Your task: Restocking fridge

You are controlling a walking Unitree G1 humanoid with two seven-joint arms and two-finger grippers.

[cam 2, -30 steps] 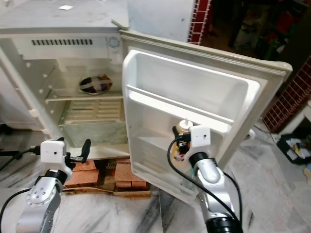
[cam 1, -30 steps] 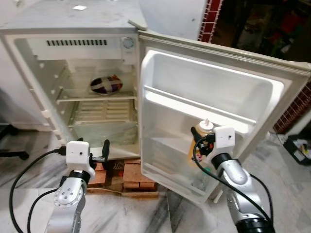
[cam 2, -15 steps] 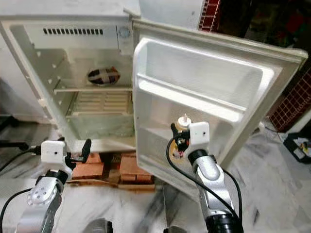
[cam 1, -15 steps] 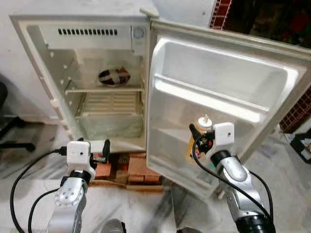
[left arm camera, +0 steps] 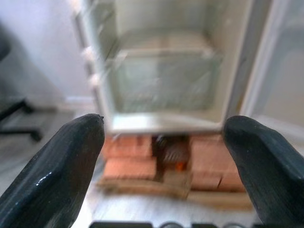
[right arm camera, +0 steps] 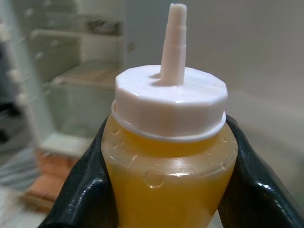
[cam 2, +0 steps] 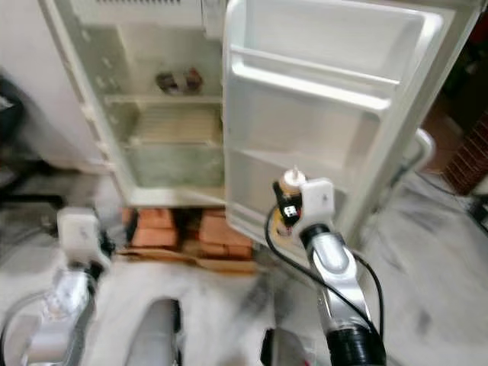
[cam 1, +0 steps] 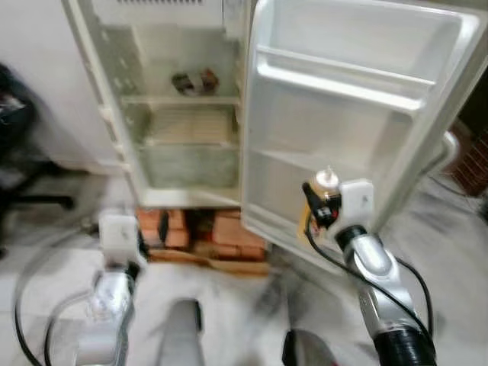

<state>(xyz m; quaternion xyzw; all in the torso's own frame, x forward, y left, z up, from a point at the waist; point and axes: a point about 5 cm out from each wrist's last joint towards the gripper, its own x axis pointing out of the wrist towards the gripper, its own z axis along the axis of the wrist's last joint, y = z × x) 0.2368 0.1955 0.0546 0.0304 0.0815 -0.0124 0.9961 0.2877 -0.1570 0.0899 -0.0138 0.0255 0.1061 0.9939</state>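
Note:
My right gripper (right arm camera: 169,186) is shut on a squeeze bottle (right arm camera: 167,156) of yellow liquid with a white nozzle cap. It holds the bottle (cam 1: 325,185) upright in front of the lower part of the open fridge door (cam 1: 358,114), close to the door's lower shelf. The fridge (cam 1: 122,122) stands open, with a dark, rounded item (cam 1: 194,80) on its upper shelf. My left gripper (left arm camera: 164,156) is open and empty, low down and pointing at the bottom of the fridge. The eye views are blurred.
The fridge rests on red bricks (cam 1: 225,232). A dark office chair (cam 1: 19,114) stands at the left against a pale wall. The floor is grey marble. My own legs (cam 1: 183,335) show at the picture's bottom edge.
The whole picture has shifted and blurred: the camera has moved nearer and the fridge sits higher and larger. The right gripper still holds the bottle by the door.

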